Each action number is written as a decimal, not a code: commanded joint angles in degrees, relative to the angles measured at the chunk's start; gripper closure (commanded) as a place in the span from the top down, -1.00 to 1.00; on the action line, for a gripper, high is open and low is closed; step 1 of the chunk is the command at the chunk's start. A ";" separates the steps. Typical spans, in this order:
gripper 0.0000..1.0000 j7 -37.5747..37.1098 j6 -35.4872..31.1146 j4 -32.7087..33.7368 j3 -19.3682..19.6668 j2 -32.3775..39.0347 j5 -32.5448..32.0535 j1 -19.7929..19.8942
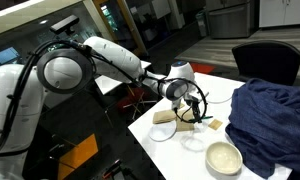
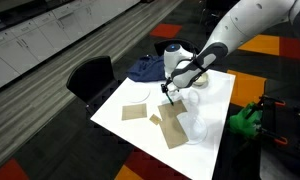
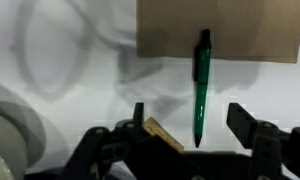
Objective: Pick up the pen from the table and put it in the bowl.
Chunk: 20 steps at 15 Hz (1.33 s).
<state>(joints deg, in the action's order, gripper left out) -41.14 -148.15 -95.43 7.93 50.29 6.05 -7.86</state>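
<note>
Wrist view: thin green stick-shaped pen (image 3: 201,85) lies flat on the smooth white surface (image 3: 272,85), long axis 12-to-6. Its 12 o'clock end overlaps the flat brown cardboard-like sheet (image 3: 218,28), and its 6 o'clock tip sits down between the dark fingers (image 3: 242,122). The black Robotiq claw (image 3: 188,116) is spread wide and grips nothing, with one finger at 9 o'clock of the pen and one at 3. The closing line therefore crosses the pen's axis square-on, which is what the grasp needs. The pen is off-centre, nearer the 3 o'clock finger, so I'd expect it to get nudged toward 9 as the claw closes. A small tan block (image 3: 162,133) lies just beside the 9 o'clock finger and could get caught. I can't tell the claw's height above the surface from this. The pen looks slim, with a darker clip or cap section toward 12 o'clock (hard plastic by the look, may roll). It's small but visible in both exterior views. In an exterior view, the deep round cream bowl (image 1: 224,157) sits at about 5 o'clock from the claw (image 1: 195,106), near the crumpled dark blue cloth (image 1: 272,115). My read: pre-grasp is aligned, the pen is not yet picked, and the transfer to the bowl is short.
</note>
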 commanded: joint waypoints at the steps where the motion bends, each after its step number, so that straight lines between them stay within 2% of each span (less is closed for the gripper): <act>1: 0.66 -0.65 0.15 4.05 -0.29 2.92 1.13 0.19; 7: 0.57 -0.36 1.15 8.17 -0.47 6.40 1.28 0.37; 8: 0.48 -0.31 1.22 8.69 -0.48 6.83 1.28 0.37; 9: 0.07 -0.37 1.21 9.12 -0.46 7.17 1.31 0.35; 10: -0.01 -0.36 1.15 9.55 -0.44 7.54 1.30 0.34; 16: -0.95 -0.16 1.78 11.79 -0.55 9.04 1.31 0.52; 18: -1.00 0.12 2.61 12.86 -0.75 9.74 1.32 0.74; 20: -0.94 0.32 3.60 13.67 -0.96 10.11 1.29 0.87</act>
<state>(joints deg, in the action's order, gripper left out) -41.14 -147.29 -84.85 7.84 58.82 6.22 -7.79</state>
